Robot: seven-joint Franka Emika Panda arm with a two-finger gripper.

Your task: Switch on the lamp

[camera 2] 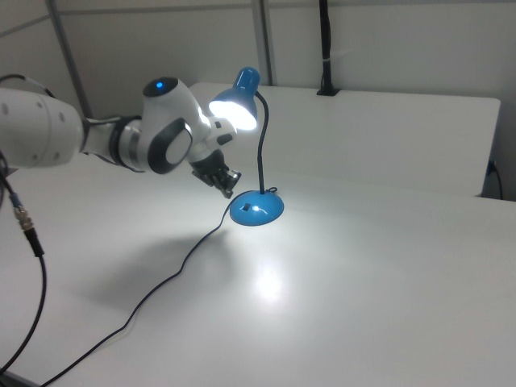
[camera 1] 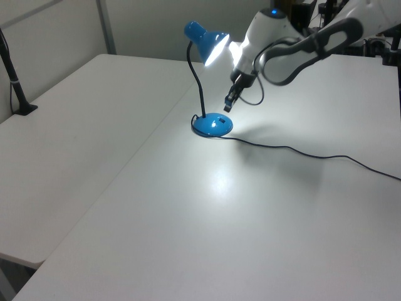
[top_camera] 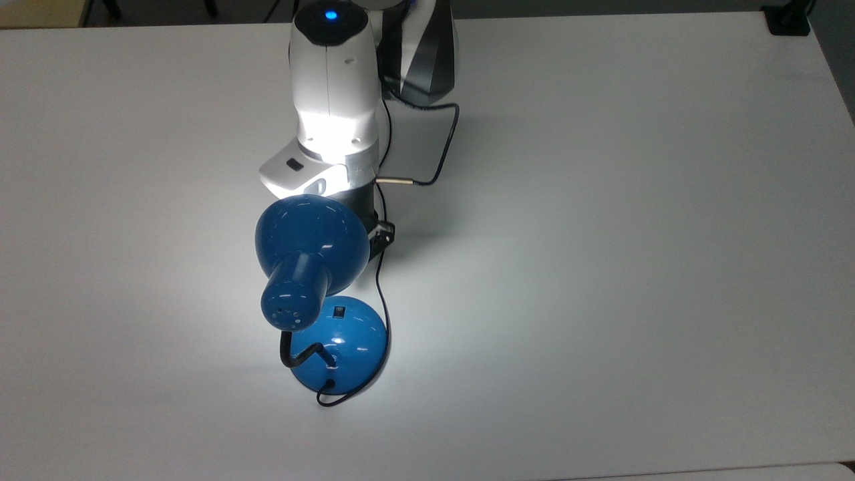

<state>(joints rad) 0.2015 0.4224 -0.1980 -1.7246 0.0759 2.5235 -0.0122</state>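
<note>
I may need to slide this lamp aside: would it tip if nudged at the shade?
Probably yes: the lamp carries its shade high on a thin neck. The neck looks bendy, so it may flex first. Pushing the wide base seems steadier.

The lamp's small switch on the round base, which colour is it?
Black. The switch sits on the blue base of the lamp, clearest in the top view.

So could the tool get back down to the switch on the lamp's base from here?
Probably yes: the tool hangs just above the base, with the switch uncovered and facing up.
</note>
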